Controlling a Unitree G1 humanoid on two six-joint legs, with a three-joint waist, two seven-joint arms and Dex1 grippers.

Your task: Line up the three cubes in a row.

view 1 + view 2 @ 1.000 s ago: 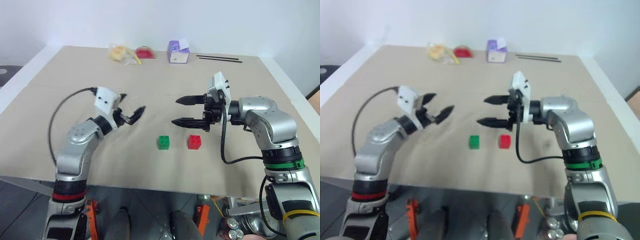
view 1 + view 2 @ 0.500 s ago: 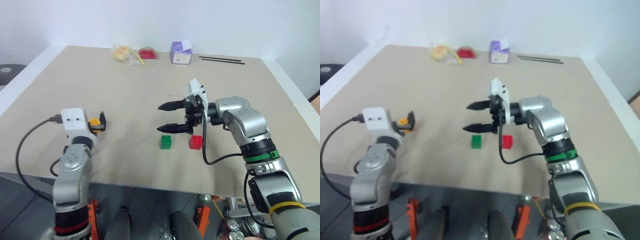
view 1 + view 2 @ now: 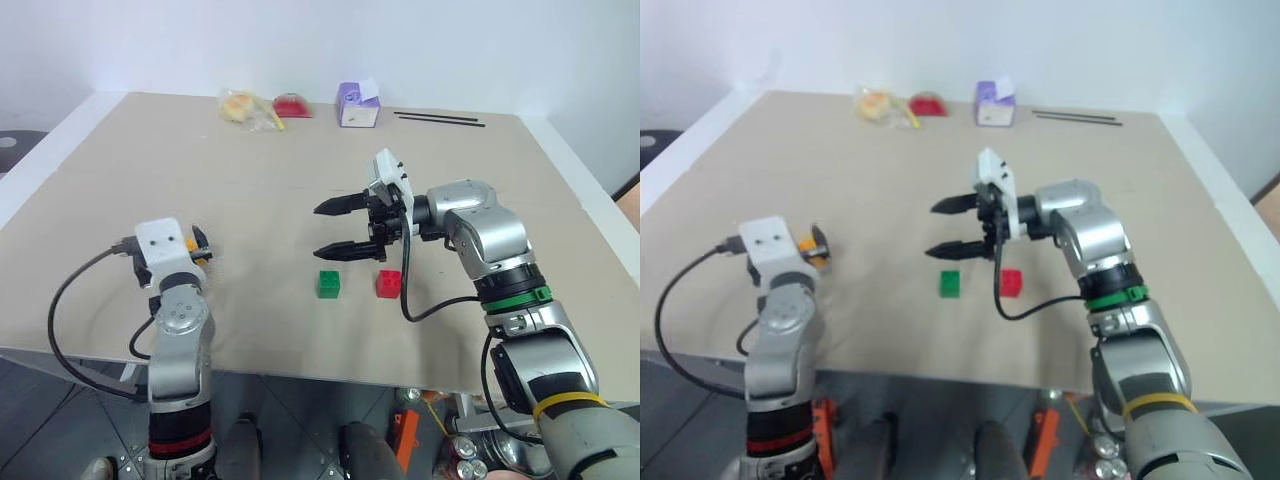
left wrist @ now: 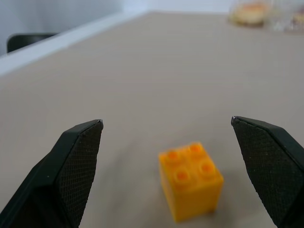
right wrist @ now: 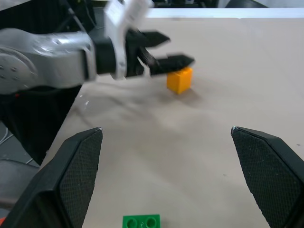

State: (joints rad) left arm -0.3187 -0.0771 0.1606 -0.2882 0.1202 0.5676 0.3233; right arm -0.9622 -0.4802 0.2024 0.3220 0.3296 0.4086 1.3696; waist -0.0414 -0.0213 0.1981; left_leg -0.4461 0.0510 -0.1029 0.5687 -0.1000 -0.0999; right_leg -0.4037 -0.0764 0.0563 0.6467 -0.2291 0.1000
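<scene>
Three cubes sat on the tan tabletop (image 3: 300,170), none held. Green cube (image 3: 328,284) and red cube (image 3: 389,284) lay side by side near the front edge with a small gap between them, studs up. Yellow-orange cube (image 4: 191,179) sat well apart from those two, off toward the robot's left side, upright on the bare surface. Left claw (image 4: 166,142) was spread wide, low and roughly level, with the yellow-orange cube between its two black fingers (image 4: 76,161) but touching neither; in the right wrist view the same claw (image 5: 166,50) showed just beside that cube (image 5: 180,80). Right claw (image 3: 330,229) was also wide apart, pointing toward the robot's left, hovering just behind and above the green cube, holding nothing; its lower finger tip sat well above that cube, not touching it. Green cube also showed at the near edge of the right wrist view (image 5: 141,222). Along the far edge of the tabletop lay a yellow wrapped item (image 3: 240,106), a red wrapped item (image 3: 291,104), a purple-and-white box (image 3: 357,105) and two thin black sticks (image 3: 440,119), all well away from the cubes.
</scene>
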